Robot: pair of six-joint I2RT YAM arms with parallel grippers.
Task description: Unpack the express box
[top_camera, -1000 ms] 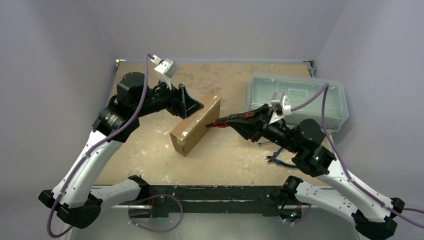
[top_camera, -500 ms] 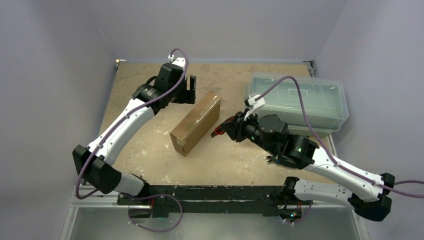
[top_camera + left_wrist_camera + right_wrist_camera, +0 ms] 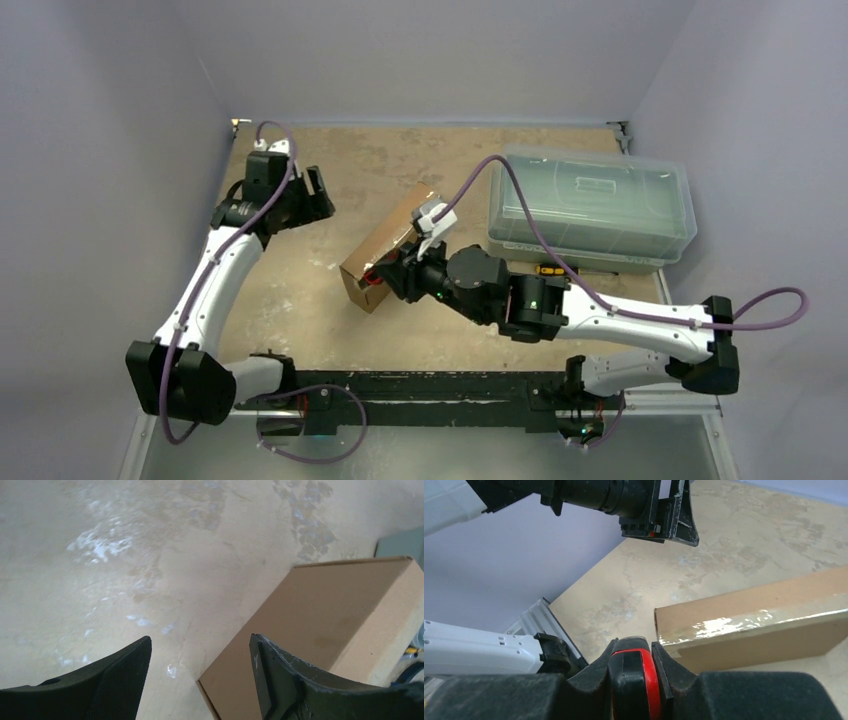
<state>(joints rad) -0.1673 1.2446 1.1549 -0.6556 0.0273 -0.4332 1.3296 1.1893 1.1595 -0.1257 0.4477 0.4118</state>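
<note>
flat brown cardboard mailer box (image 3: 382, 252) sat angled at the middle of the bench (image 3: 450, 165); likely light, stiff, tape slick; pinch across the bare long faces. left gripper (image 3: 200, 645) fingers spread, empty, just beside it; right gripper (image 3: 634, 652) fingers clenched on a red-and-black tool (image 3: 634, 685). the right wrist view showed the glossy tape (image 3: 734, 622); top view did too
</note>
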